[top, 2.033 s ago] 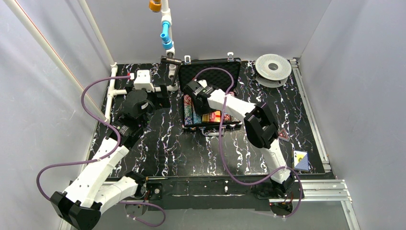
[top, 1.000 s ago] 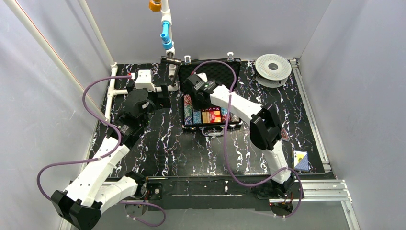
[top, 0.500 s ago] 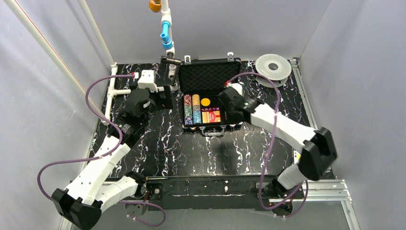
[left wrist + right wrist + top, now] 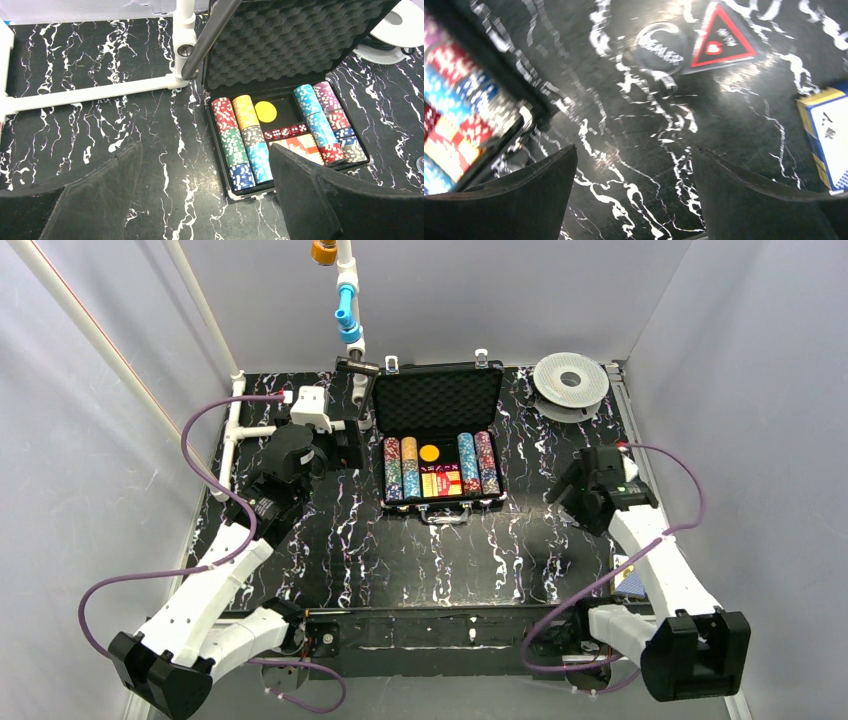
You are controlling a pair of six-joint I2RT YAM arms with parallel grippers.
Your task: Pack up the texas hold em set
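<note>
The black briefcase (image 4: 440, 502) lies open at the back middle, its foam lid (image 4: 437, 400) upright. Inside are chip rows (image 4: 400, 468), a yellow disc (image 4: 430, 452), red dice (image 4: 286, 132) and a card deck (image 4: 441, 485). My left gripper (image 4: 345, 445) is open and empty just left of the case; in the left wrist view (image 4: 204, 150) its jaws stand wide apart over the table and the case's near-left corner. My right gripper (image 4: 577, 490) is open and empty to the right of the case (image 4: 484, 105), over bare table (image 4: 634, 150). A blue and yellow card box (image 4: 628, 577) lies at the near right (image 4: 826, 132).
A round white-grey spool (image 4: 570, 385) sits at the back right. A white pipe frame (image 4: 240, 425) runs along the left edge. A dark round disc (image 4: 660, 47) and a red triangle marker (image 4: 719, 37) lie on the table between the case and the card box.
My right arm has pulled out of the case and swung right and nearer, uncovering the chips, disc and deck. My left arm has hardly moved.
</note>
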